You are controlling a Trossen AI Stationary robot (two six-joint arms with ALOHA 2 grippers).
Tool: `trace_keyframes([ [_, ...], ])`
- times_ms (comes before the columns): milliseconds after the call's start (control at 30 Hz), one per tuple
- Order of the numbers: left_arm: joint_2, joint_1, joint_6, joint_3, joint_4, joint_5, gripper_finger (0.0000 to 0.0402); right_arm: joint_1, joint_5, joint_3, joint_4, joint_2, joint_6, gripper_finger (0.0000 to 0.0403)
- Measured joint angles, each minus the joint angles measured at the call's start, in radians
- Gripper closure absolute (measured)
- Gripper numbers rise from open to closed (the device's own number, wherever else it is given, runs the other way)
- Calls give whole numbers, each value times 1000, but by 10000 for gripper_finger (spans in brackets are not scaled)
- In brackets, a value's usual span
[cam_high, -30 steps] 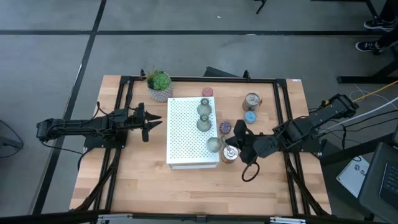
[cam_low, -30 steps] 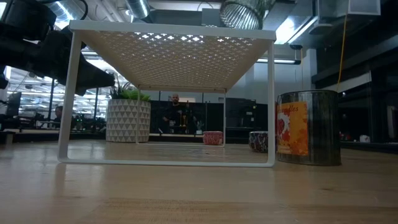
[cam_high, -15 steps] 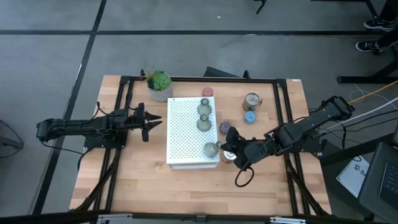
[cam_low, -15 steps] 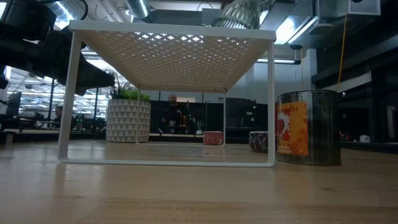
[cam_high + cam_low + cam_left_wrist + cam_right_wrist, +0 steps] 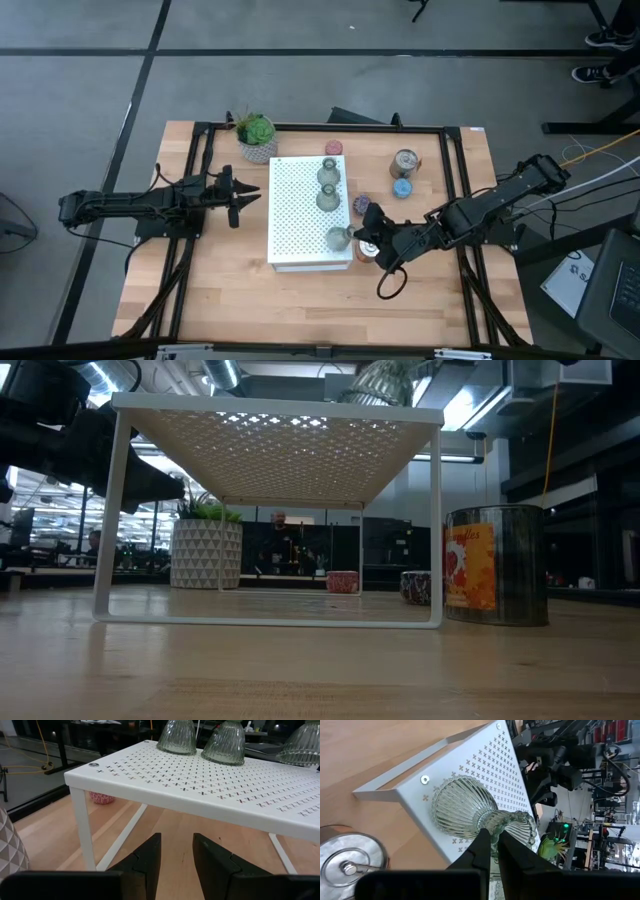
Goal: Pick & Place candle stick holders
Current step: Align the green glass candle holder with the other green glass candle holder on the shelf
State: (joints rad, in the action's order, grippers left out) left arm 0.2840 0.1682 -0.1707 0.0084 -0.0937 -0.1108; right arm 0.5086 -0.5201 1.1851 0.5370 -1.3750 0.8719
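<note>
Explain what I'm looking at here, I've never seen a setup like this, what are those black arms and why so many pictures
These are two robot arms at a wooden table, each ending in a two-finger gripper. One picture looks straight down from above, one looks level across the tabletop, and two come from cameras on the arms' wrists.

On the table stands a white perforated stand with ribbed green glass candle holders on top. Beside it are a potted plant, a silvery metal holder, and small blue, purple and pink holders.

The right gripper is shut on the neck of one green glass holder, which stands at the stand's corner. The left gripper waits on the other side of the stand, open and holding nothing.
</note>
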Motion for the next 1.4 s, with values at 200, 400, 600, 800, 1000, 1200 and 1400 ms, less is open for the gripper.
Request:
trace_keyframes([
  [200, 0, 0, 0, 0, 0, 0, 294, -2, -3, 0, -60, 0, 71, 381],
  [400, 0, 0, 0, 0, 0, 0, 294, -20, -3, 0, -74, 0, 85, 381],
  [600, 0, 0, 0, 0, 0, 0, 294, -31, 0, 0, -73, 0, 83, 381],
  [800, 0, 0, 0, 0, 0, 0, 294, -31, 27, 0, -74, 0, 45, 381],
  [1000, 0, 0, 0, 0, 0, 0, 294, -30, 28, 0, -74, 0, -9, 381],
  [1200, 0, 0, 0, 0, 0, 0, 294, -30, 86, 0, -64, 0, -45, 381],
  [1400, 0, 0, 0, 0, 0, 0, 294, -30, 89, 0, -43, 0, -72, 381],
])
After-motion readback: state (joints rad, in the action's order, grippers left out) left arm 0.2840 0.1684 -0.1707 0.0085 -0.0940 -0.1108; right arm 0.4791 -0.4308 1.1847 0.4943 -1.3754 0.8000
